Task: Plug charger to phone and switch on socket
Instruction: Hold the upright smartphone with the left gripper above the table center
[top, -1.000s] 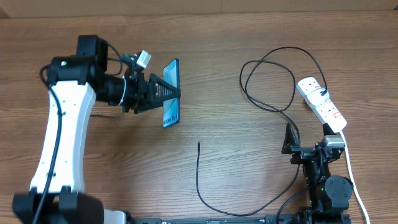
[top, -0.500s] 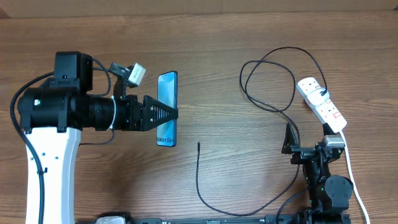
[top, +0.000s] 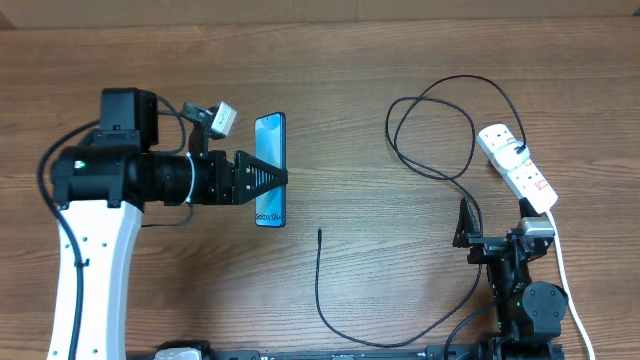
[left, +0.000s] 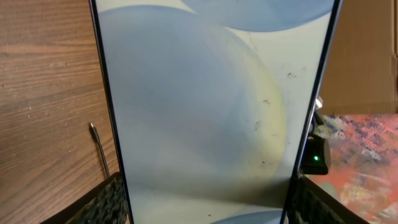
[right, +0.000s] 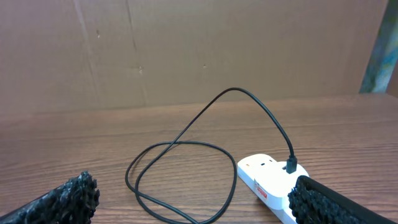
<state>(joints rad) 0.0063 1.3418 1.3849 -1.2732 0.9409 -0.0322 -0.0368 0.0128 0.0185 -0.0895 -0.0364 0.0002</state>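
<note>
My left gripper (top: 268, 178) is shut on the phone (top: 269, 168), gripping its long edges and holding it above the table, screen up. In the left wrist view the phone (left: 211, 106) fills the frame between the fingers (left: 208, 202). The black charger cable (top: 330, 320) runs from the socket (top: 515, 168) in loops and ends in a free tip (top: 319, 233) lying on the table just right of and below the phone; the tip also shows in the left wrist view (left: 93, 129). My right gripper (top: 465, 228) is open and empty at the front right. The right wrist view shows the socket (right: 267, 180) and the cable loop (right: 180, 168).
The socket's thick white cord (top: 565, 275) runs down the right edge of the table past my right arm. A cardboard wall (right: 186, 50) stands behind the table.
My left gripper, holding the phone, swung from a tilted pose to straight and shifted slightly. The right arm and the cable have not moved.
</note>
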